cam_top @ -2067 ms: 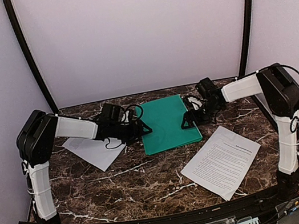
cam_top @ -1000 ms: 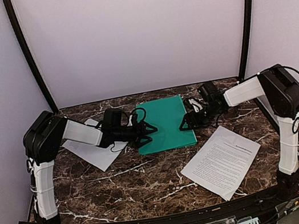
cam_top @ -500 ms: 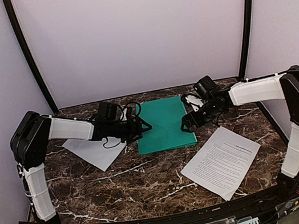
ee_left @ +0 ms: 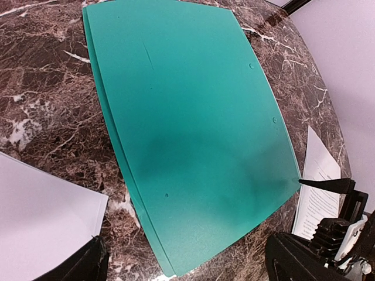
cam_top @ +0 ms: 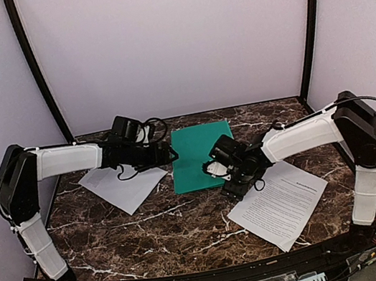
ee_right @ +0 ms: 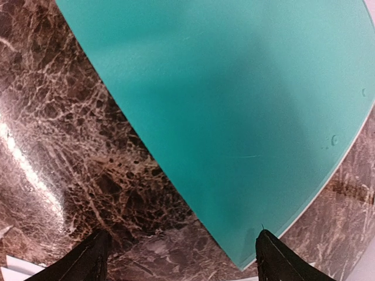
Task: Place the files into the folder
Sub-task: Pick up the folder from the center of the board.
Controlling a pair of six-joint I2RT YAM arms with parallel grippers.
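At the left of the dark marble tabletop (cam_top: pixel 159 225) one white sheet (cam_top: pixel 123 187) lies flat, its blank side showing and one corner tucked under the left arm. It is outside the folder and just beside its left edge, not touching it. Reaching over that sheet, the left tool (cam_top: pixel 170 155) hovers by the folder's left edge. In the left wrist view, the left tool (ee_left: pixel 184 253) has its two black fingers (ee_left: pixel 88 263) spread wide, with nothing between them but the surface below.

The teal-green folder (cam_top: pixel 201 154) lies closed and flat in the far middle of the tabletop. The left wrist view shows the folder (ee_left: pixel 193 117) with its two cover edges slightly offset along one long side.

Further right, the right tool (cam_top: pixel 230 182) sits at the folder's near right corner. Its wrist view shows the right tool (ee_right: pixel 179 246) with fingers (ee_right: pixel 88 260) also spread wide and gripping nothing, the folder's corner (ee_right: pixel 246 257) between them.

Rightmost, the printed sheet (cam_top: pixel 279 201) lies text up on the tabletop, near the folder and apart from it.
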